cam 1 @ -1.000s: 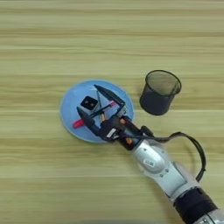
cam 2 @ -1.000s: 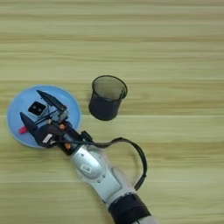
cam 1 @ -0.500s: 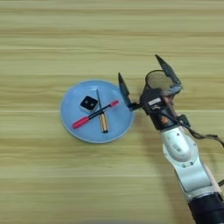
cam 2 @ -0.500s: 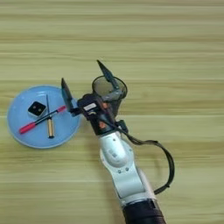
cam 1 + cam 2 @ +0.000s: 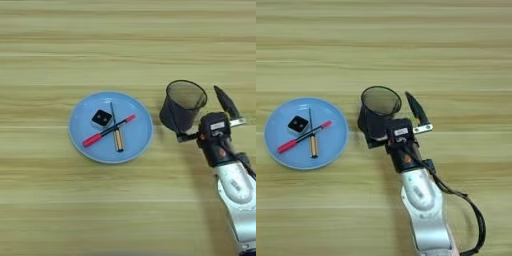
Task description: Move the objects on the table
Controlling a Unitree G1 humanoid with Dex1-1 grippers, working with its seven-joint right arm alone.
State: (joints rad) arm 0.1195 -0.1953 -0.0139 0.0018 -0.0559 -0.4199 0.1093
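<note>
On blue plate (image 5: 80,127), pen (image 5: 108,131) + screwdriver (image 5: 116,132) crossed, well left of gripper (image 5: 391,117), spread wide round mesh cup (image 5: 378,111)

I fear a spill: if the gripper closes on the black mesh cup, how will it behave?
The black mesh cup looks thin-walled and empty, so probably light and easily tipped. Its mesh may flex when squeezed. The right gripper straddles it, fingers spread.

Round light-blue plate (image 5: 82,117), red pen with dark middle (image 5: 106,131), amber-handled screwdriver (image 5: 117,139), small black square block (image 5: 101,118), black mesh cup (image 5: 181,106), streaked light wood-grain table (image 5: 75,45).
</note>
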